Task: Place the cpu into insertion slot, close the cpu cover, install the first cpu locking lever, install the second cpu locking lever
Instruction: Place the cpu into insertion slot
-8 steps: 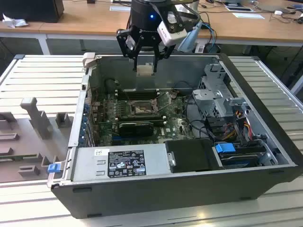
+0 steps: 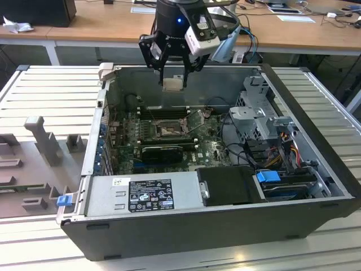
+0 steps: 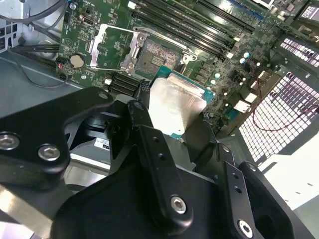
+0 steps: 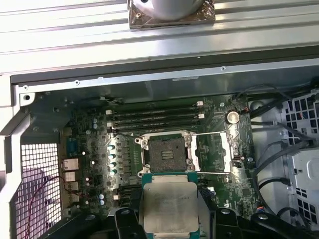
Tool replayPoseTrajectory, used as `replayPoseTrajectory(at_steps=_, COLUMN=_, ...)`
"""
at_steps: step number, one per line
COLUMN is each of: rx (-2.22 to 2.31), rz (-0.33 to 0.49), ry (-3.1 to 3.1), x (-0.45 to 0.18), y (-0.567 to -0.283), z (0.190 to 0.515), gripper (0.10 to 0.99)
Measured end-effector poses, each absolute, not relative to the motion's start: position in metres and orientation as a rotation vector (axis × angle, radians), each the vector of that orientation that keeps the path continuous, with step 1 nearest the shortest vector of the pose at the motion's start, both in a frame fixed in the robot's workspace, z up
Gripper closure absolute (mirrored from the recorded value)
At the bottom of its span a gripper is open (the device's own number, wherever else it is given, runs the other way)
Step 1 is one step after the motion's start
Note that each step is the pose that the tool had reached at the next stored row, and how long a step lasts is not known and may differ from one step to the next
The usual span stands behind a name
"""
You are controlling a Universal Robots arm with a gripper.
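The cpu (image 4: 168, 209), clamped in the gripper (image 2: 173, 79), hung well clear above the open insertion slot (image 4: 165, 154); placing seemed the step in hand, calling for squaring it over that slot.

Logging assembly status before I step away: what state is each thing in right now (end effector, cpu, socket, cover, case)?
end effector: shut on the cpu, above the motherboard.
cpu: held, not seated.
insertion slot: uncovered, empty.
cpu cover: flipped open beside the slot.
computer case: side open.
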State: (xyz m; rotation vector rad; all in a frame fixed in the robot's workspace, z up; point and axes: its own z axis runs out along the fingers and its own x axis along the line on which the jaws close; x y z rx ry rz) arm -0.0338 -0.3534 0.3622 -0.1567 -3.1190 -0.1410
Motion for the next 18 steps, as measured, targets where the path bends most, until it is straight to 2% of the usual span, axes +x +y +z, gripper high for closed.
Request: replayPoseTrajectory(at_steps=18, rx=-0.304, rz=-0.142, ry=-3.112, x=-0.0339, y=-0.3538, z=0.3602, gripper=0.557)
